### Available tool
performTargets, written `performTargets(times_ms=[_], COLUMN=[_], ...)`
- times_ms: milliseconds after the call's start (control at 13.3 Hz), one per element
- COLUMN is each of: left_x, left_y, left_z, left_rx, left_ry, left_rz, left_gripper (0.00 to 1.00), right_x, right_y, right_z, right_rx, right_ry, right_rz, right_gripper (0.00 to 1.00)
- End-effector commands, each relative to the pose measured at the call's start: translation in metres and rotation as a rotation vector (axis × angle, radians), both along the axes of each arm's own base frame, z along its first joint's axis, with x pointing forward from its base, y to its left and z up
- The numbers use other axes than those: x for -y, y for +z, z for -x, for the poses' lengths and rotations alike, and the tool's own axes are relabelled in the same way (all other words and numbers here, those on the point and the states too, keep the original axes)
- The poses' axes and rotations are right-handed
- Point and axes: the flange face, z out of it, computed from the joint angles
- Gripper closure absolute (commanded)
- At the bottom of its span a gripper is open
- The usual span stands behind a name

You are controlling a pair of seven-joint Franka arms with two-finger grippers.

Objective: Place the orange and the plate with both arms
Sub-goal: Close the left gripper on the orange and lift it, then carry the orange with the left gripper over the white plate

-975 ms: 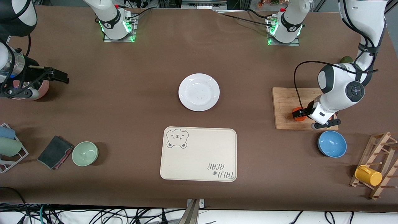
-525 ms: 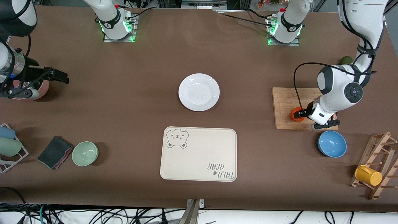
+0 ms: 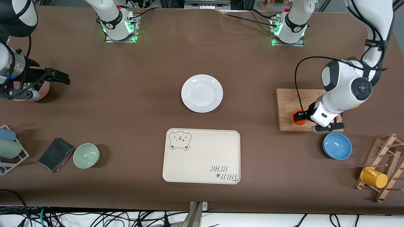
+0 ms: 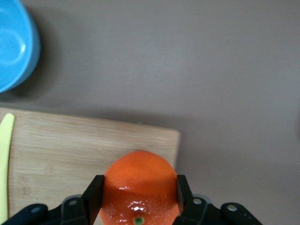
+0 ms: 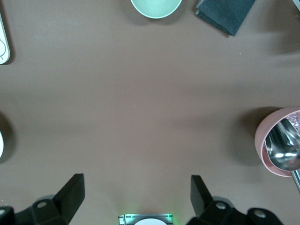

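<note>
The orange (image 3: 296, 116) is a small reddish-orange fruit held between the fingers of my left gripper (image 3: 298, 118), over the corner of the wooden cutting board (image 3: 287, 104) that lies toward the table's middle. In the left wrist view the left gripper (image 4: 137, 190) is shut on the orange (image 4: 138, 171), with the board's edge (image 4: 70, 145) just under it. The white plate (image 3: 202, 93) sits empty at the table's middle. My right gripper (image 3: 60, 76) waits open and empty at the right arm's end of the table; the right wrist view shows this gripper (image 5: 136, 192) over bare table.
A cream bear tray (image 3: 202, 164) lies nearer the front camera than the plate. A blue bowl (image 3: 337, 145) sits beside the board. A green bowl (image 3: 86, 155), dark cloth (image 3: 55, 154), pink bowl with spoon (image 3: 42, 90) and a rack with a yellow mug (image 3: 374, 178) stand around.
My left gripper has closed on the orange and lifted it a little off the board. The right arm has not moved.
</note>
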Motion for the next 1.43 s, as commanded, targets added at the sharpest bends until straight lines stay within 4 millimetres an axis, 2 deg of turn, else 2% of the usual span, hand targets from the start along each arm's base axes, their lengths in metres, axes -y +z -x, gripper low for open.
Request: performTargets(times_ms=[0,150,375,750,975,1125,1350], left_x=[0.048,0.1,0.171,0.271,0.333,0.362,0.401], left_y=[0.054,0.076,0.087,0.077,0.066,0.049,0.003], left_z=[-0.008,0.0,0.019,0.05,0.089,0.109,0.13], left_rx=[-0.007,0.009,-0.006,-0.045,-0.074,-0.101,-0.076], left_ry=[0.002,0.022,0.086,0.085,0.063,0.051,0.066], left_rz=[0.037,0.059,0.083,0.103,0.098,0.091,0.065], left_gripper=[0.99,0.99,0.98,0.96,0.94,0.94,0.92], right_x=[-0.001,-0.001,-0.001,-0.001,-0.001,-0.001,-0.001], right_y=[0.004,0.004,0.004,0.004,0.004,0.004,0.003], right_z=[0.002,0.002,0.002,0.003,0.003,0.003,0.003], right_rx=[0.004,0.004,0.003,0.001,0.001,0.001,-0.001], right_ry=[0.007,0.007,0.007,0.007,0.007,0.007,0.007], right_rz=[-0.015,-0.015,-0.015,-0.015,-0.015,-0.015,-0.015], right_gripper=[0.0,0.0,0.0,0.0,0.0,0.0,0.0])
